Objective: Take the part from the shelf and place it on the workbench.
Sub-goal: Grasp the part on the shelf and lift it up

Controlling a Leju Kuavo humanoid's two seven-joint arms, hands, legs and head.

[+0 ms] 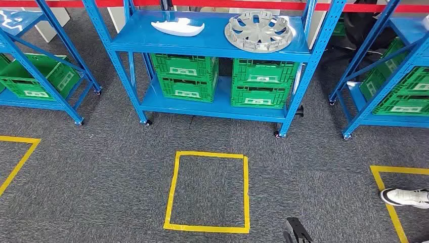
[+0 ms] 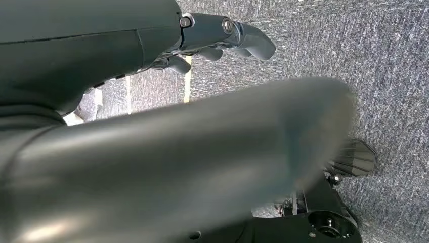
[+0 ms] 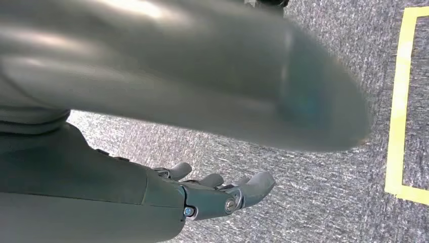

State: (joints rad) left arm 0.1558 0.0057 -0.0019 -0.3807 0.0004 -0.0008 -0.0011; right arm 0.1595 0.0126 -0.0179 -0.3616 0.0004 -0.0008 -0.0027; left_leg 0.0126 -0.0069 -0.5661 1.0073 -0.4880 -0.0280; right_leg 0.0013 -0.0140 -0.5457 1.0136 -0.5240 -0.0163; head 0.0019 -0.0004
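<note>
On the top level of the middle blue shelf (image 1: 210,44) lie two parts: a white curved shell (image 1: 178,27) on the left and a silver wheel cover (image 1: 259,32) on the right. Both arms hang low, far from the shelf. My left hand (image 2: 167,152) hangs over the grey carpet, its dark fingers (image 2: 253,43) loosely bent and apart, with nothing in them. My right hand (image 3: 177,76) hangs the same way, fingers (image 3: 255,185) spread over the carpet, holding nothing.
Green crates (image 1: 222,78) fill the shelf's lower level. More blue shelves with green crates stand at far left (image 1: 35,76) and far right (image 1: 399,86). A yellow tape square (image 1: 172,190) marks the carpet before the shelf. A person's white shoe (image 1: 404,197) stands at right.
</note>
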